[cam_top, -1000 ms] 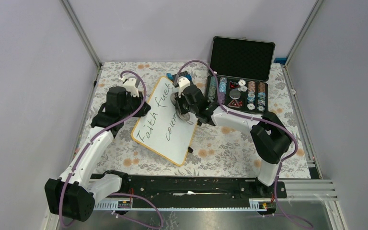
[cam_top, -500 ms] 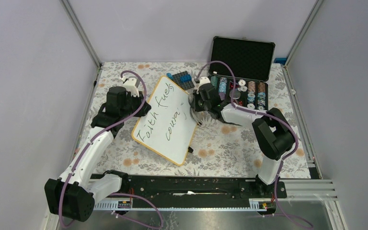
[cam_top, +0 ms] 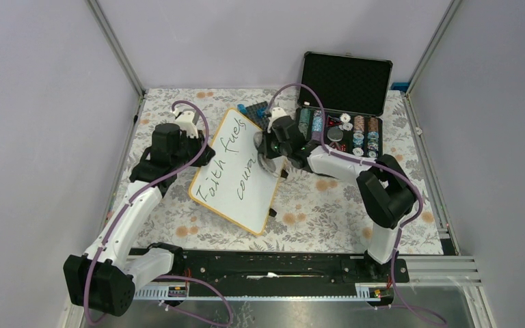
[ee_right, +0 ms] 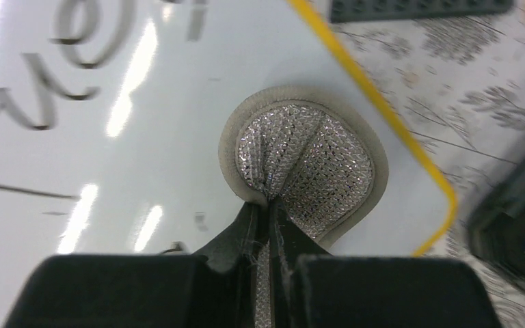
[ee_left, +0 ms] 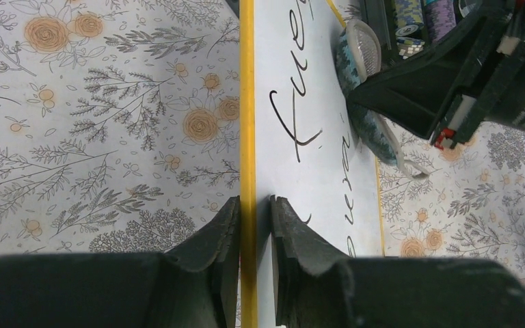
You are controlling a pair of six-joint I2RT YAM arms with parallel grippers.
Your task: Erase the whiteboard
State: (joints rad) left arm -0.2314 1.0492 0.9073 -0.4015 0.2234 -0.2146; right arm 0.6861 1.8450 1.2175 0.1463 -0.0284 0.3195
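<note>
- The whiteboard (cam_top: 236, 171) is tilted up over the floral cloth (cam_top: 314, 212), its left edge raised, between your two arms and just left of the open chip case (cam_top: 342, 130).
- Your left gripper (ee_left: 254, 212) is pinched onto the board's yellow rim (ee_left: 247, 102), one finger on either side of it. It looks set to anchor the board.
- Your right gripper (ee_right: 268, 219) is clamped on a fold of a round silver-mesh pad (ee_right: 307, 160), which rests on the board near its far right corner.
- The step in hand looks like wiping. The surface around the pad is bare, but black handwriting (cam_top: 222, 167) covers most of the rest.
- Next, you likely need to sweep the pad towards you across both written lines, pressing evenly and stopping short of the rim.
</note>
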